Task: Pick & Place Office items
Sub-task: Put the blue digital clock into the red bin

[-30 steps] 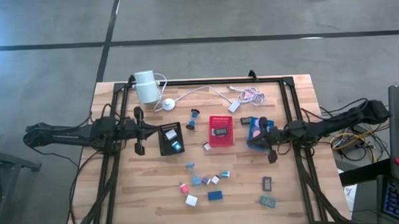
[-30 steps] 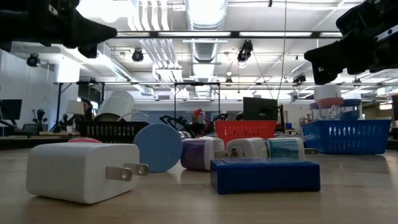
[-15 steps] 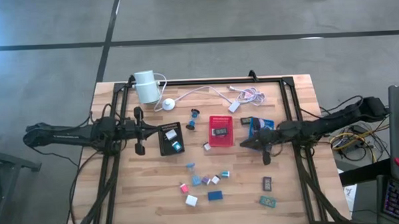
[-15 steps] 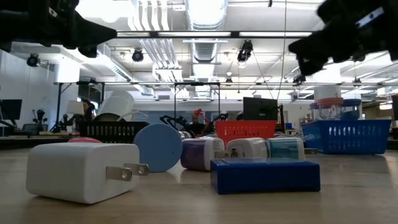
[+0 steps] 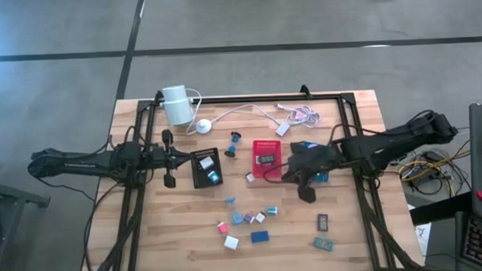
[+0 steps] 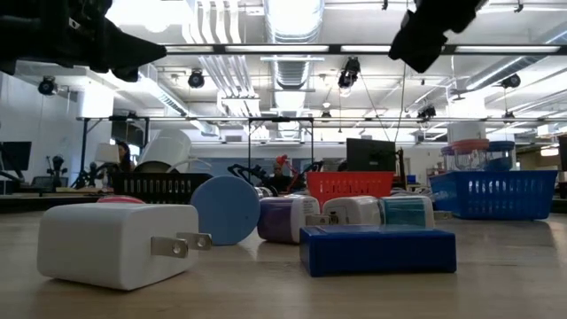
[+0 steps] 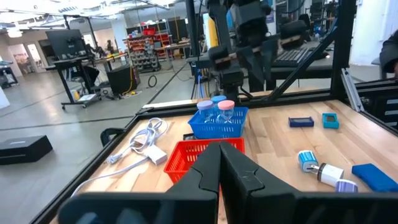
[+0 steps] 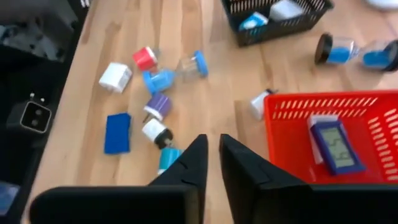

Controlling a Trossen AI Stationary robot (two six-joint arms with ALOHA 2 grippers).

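Note:
The office items lie loose on the table's near middle (image 5: 248, 220): a white block (image 8: 114, 76), a flat blue block (image 8: 117, 132), a pink disc (image 8: 144, 58), and purple (image 8: 157, 104) and teal (image 8: 168, 155) pieces. Two small digital timers, one dark and one teal, lie to their right. My right gripper (image 5: 286, 174) hovers above the table by the red tray's (image 5: 267, 157) right side, its fingers (image 8: 200, 155) a narrow gap apart and empty. My left gripper (image 5: 168, 158) waits shut and empty, left of the black tray (image 5: 207, 167).
The blue tray (image 5: 314, 151) is partly under my right arm. The red tray holds a small blue device (image 8: 334, 146); the black tray holds two pieces. A white cylinder (image 5: 176, 104) with its cable and an hourglass with dark ends (image 5: 235, 142) lie toward the far edge.
My right gripper has gone from over the blue tray toward the table's left edge, ending beside the red tray, and it has risen in the low view. The items on the table have not moved.

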